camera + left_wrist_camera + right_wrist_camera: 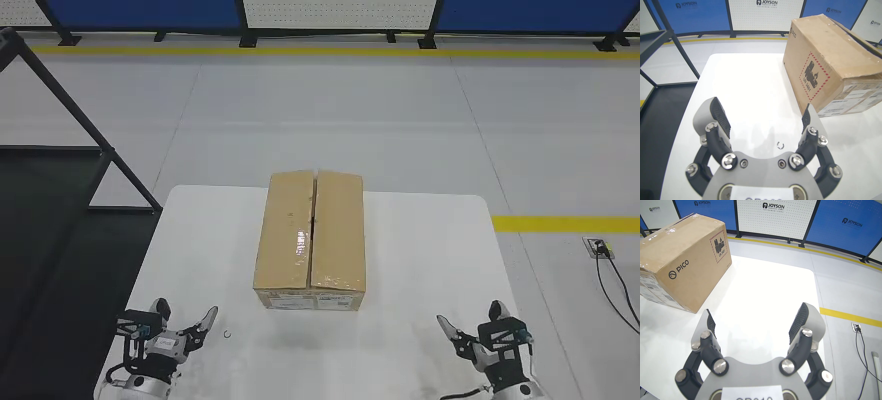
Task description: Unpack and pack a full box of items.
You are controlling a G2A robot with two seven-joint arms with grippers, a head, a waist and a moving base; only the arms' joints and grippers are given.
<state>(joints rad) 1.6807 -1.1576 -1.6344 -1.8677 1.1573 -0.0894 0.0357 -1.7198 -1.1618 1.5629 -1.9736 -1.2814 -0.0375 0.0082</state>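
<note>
Both the left gripper and right gripper hang spread over the desk's near corners. The closed box sits mid-desk, nearer the far edge. You could shove it off backward by pushing one flap unbraced.

White table, rounded corners. Closed, unsealed cardboard box stands flat on it. Small C-shaped metal ring lies near box, off box's near left corner, apart.
</note>
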